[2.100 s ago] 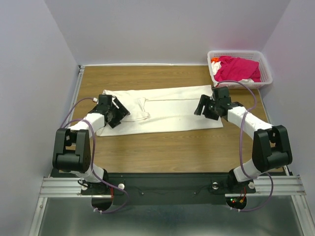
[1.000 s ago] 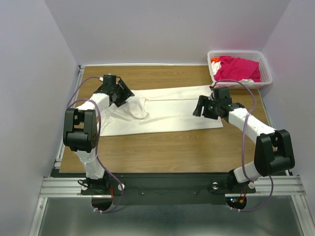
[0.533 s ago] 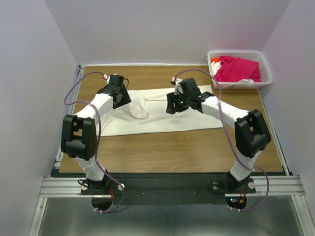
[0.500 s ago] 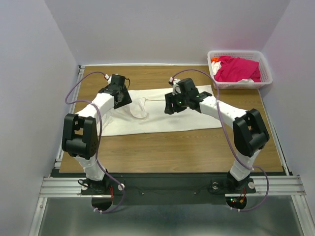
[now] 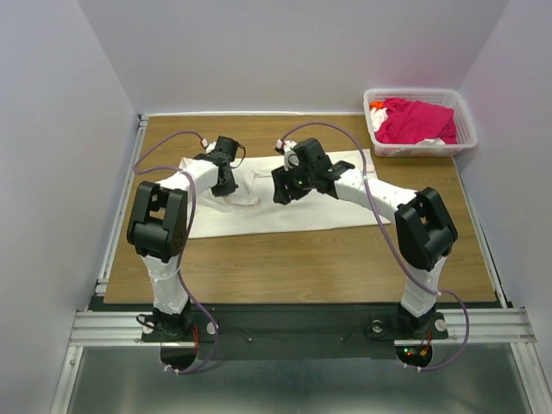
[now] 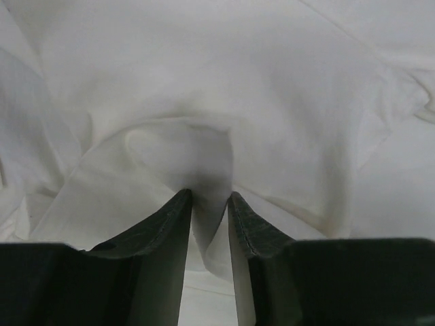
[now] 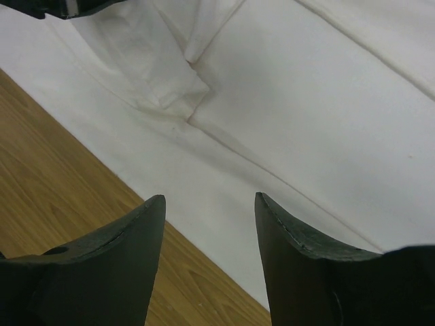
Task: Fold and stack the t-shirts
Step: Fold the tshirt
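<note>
The left gripper pinches a raised fold of the white shirt; the right gripper hovers over it, fingers spread.

Soft, even overhead light keeps the top view sharp, with faint shadows. The left wrist view is dimmer: the off-white t-shirt looks grey, darkest toward 6 o'clock. The right wrist view is brighter, slightly soft at 6 o'clock.
</note>
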Robot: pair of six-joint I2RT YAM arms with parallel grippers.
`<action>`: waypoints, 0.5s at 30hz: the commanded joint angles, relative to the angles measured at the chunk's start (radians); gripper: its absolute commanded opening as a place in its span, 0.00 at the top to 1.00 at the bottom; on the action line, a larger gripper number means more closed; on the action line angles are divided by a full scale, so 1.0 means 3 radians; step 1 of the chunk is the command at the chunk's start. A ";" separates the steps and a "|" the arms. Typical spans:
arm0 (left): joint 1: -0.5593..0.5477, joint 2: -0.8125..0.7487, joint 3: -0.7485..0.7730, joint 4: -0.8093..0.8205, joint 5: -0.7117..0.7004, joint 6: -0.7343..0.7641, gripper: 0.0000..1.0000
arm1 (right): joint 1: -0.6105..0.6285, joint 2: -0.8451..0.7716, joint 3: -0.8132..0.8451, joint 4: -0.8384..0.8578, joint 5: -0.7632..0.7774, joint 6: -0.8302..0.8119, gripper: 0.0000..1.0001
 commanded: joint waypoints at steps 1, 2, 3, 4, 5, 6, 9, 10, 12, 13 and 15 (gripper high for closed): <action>-0.0006 -0.0005 0.0241 -0.0077 -0.0161 -0.0007 0.79 | 0.0115 0.0076 0.0176 0.0160 -0.0085 -0.0107 0.39; -0.0006 0.0011 0.0276 -0.0097 -0.0166 -0.0002 0.88 | 0.0115 0.0086 0.0192 0.0165 -0.0105 -0.0102 0.39; -0.0006 0.0021 0.0317 -0.0107 -0.0181 -0.0002 0.92 | 0.0125 0.0091 0.0207 0.0170 -0.0110 -0.0097 0.39; -0.0006 0.0031 0.0399 -0.0117 -0.0181 -0.0002 0.92 | 0.0126 0.0111 0.0212 0.0175 -0.0110 -0.0097 0.39; -0.0001 0.0062 0.0440 -0.0138 -0.0186 0.0003 0.95 | 0.0131 0.0112 0.0217 0.0181 -0.0110 -0.0097 0.39; -0.0001 0.0082 0.0486 -0.0153 -0.0181 0.0004 0.95 | 0.0131 0.0117 0.0227 0.0186 -0.0110 -0.0097 0.39; 0.0025 0.0190 0.0680 -0.0209 -0.0146 0.0004 0.95 | 0.0131 0.0132 0.0238 0.0191 -0.0100 -0.0122 0.39; 0.0040 0.0215 0.0741 -0.0215 -0.0125 -0.0002 0.95 | 0.0131 0.0137 0.0243 0.0196 -0.0095 -0.0133 0.39; 0.0091 0.0276 0.0788 -0.0210 -0.0043 -0.0017 0.95 | 0.0131 0.0142 0.0243 0.0196 -0.0085 -0.0148 0.39; 0.0106 0.0302 0.0834 -0.0204 -0.0023 -0.0022 0.95 | 0.0131 0.0142 0.0243 0.0196 -0.0090 -0.0143 0.39; 0.0137 0.0374 0.0880 -0.0199 0.0003 -0.0027 0.94 | 0.0131 0.0153 0.0243 0.0196 -0.0080 -0.0148 0.39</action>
